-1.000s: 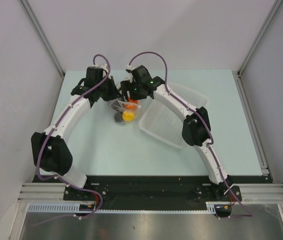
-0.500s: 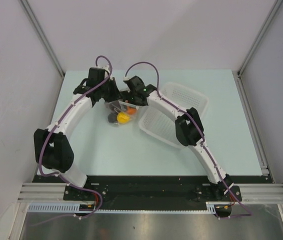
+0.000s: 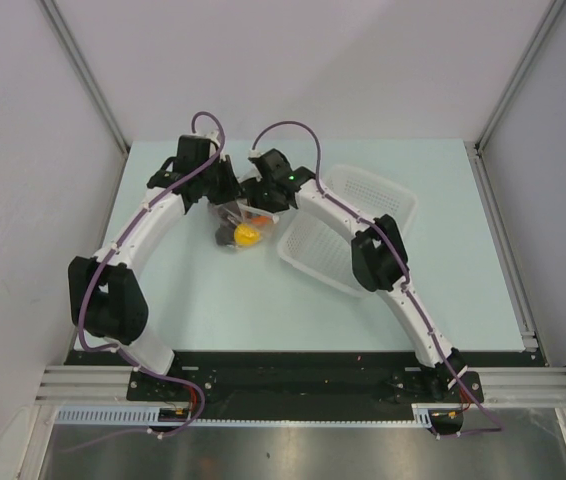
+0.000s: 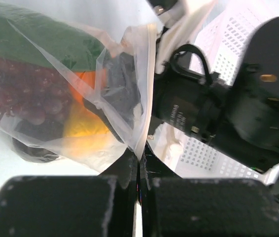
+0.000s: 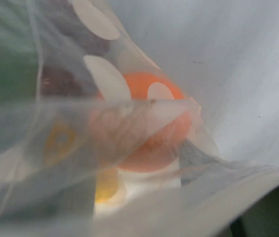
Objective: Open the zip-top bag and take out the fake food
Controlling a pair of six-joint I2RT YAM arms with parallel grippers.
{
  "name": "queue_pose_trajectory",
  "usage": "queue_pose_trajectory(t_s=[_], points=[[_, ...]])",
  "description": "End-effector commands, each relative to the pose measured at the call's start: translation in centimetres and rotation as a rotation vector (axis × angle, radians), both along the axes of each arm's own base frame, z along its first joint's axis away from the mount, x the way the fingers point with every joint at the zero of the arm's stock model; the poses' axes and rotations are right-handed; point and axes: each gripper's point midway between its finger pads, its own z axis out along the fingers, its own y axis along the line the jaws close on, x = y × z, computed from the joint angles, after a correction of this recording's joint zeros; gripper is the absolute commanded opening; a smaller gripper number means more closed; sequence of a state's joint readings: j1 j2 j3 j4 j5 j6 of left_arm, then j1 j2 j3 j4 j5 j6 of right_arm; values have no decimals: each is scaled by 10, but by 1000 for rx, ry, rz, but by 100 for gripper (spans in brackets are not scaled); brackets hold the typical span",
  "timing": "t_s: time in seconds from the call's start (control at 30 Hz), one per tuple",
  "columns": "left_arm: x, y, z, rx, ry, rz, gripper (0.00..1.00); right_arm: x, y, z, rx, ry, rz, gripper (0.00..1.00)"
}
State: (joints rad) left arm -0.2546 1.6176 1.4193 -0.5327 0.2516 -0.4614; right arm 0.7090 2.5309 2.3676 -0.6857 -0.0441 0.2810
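Pinching one lip of the clear bag [image 4: 87, 106], the left claw [image 4: 138, 167] is clamped tight on the plastic. The bag is near the far edge of the bench [image 3: 213, 300], just left of the white basket [image 3: 368, 200], with the cucumber [image 4: 41, 34], grapes [image 4: 21, 94], orange ball [image 5: 152, 126] and yellow fruit [image 3: 247, 236] inside. The right claw [image 3: 261, 200] is at the bag's mouth; I cannot tell whether it grips.

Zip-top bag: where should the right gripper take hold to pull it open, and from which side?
Probably the loose lip of the zip-top bag facing away from the left gripper, which pinches the other edge. Come from the white basket side: the film there stands as a thin flap.
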Motion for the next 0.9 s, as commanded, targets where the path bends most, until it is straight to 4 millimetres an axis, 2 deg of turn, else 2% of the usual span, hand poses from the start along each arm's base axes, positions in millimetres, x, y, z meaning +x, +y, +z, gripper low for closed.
queue_pose_trajectory(t_s=[0.0, 0.1, 0.2, 0.3, 0.33, 0.43, 0.47, 0.53, 0.57, 0.63, 0.67, 0.77, 0.8, 0.87], points=[[8, 6, 16, 14, -61, 2, 0, -5, 4, 114, 167, -113, 26, 16], [13, 15, 13, 32, -64, 33, 0, -22, 4, 150, 238, -95, 74, 14], [17, 19, 11, 22, -62, 40, 0, -36, -6, 162, 253, -49, 83, 13], [19, 18, 10, 18, -62, 33, 0, -41, -31, 170, 242, -22, 43, 11], [19, 18, 10, 20, -61, 33, 0, -44, -48, 173, 233, -19, 20, 10], [18, 20, 11, 28, -62, 30, 0, -45, -78, 175, 201, -33, -26, 11], [18, 20, 11, 29, -62, 31, 0, -44, -102, 174, 179, -36, -66, 12], [17, 20, 13, 24, -67, 31, 0, -44, -126, 168, 147, -40, -101, 14], [17, 20, 14, 22, -68, 31, 0, -45, -150, 156, 124, -19, -141, 15], [17, 18, 16, 17, -70, 23, 0, -41, -171, 142, 124, -2, -183, 16], [18, 18, 18, 18, -74, 21, 0, -42, -192, 120, 104, 44, -222, 16], [18, 19, 23, 17, -85, 24, 0, -36, -216, 88, 82, 85, -275, 19], [19, 19, 24, 15, -90, 27, 0, -33, -231, 67, 59, 127, -309, 19], [20, 17, 25, 0, -89, 27, 0, -30, -242, 50, 30, 154, -319, 20]])
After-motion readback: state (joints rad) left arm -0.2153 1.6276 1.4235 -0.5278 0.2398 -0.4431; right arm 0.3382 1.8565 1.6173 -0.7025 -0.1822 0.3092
